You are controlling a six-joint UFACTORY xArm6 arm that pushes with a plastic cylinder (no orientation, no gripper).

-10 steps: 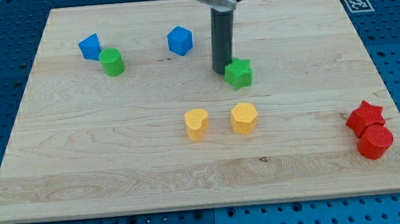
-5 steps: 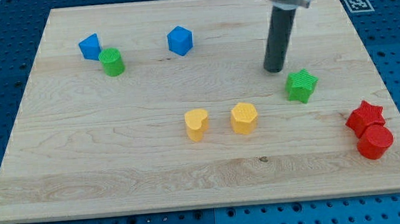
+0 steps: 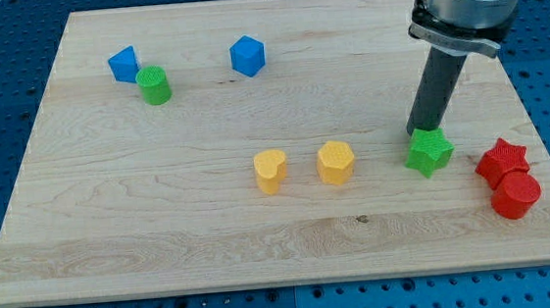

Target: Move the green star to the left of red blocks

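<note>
Green star [image 3: 429,152], near table [image 3: 214,247] right edge, left of red star [image 3: 503,161] and red cylinder [image 3: 515,195]: small, light, rigid, slides easily; end effector, a bare rod gripping nothing, my tip [image 3: 422,133] touching its top side; push points, not grasp.

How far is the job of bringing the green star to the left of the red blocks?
Nearly done: the green star lies just left of the red star and red cylinder, apart from them. My tip touches its upper edge. Left: perhaps a small nudge closer.

Green star [image 3: 428,151], red blocks [image 3: 508,179], pale striped-grain board [image 3: 162,212].
</note>
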